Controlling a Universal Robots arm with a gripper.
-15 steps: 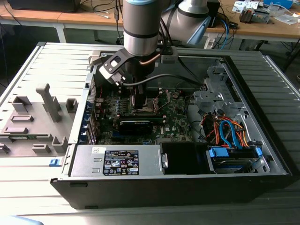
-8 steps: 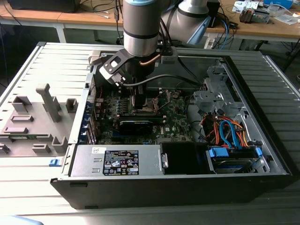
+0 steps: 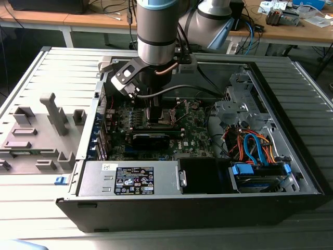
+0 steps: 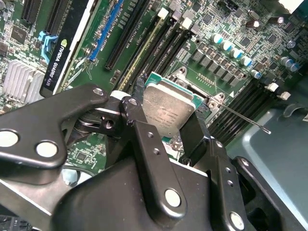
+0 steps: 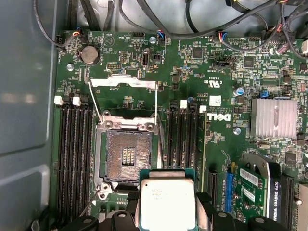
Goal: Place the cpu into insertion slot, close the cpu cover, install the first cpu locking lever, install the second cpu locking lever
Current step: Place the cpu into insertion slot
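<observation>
At the exterior view's left, grey plastic fixtures stood on the ribbed grey counter. Just beside them lay the open computer case, its power supply along the lower side of the frame. In the centre the arm hung from the top of the frame over the green board. Toward the exterior view's right, a bundle of orange and blue cables sat above a drive bay.

The jaws were closed just to the width of the chip and gripped the cpu by two opposite edges, with a black finger against each side. In the second wrist view its silvery top faced the camera and sat tilted against the board behind it.

In the first wrist view the insertion slot lay bare, its dark contact field exposed. The cpu was not seated in it; the chip overlapped the slot's nearest edge (whether the two touched could not be told). On the side of the slot away from the chip, the cpu cover stood open, and two thin locking levers were raised beside it. Long black memory slots flanked the socket on both sides.
</observation>
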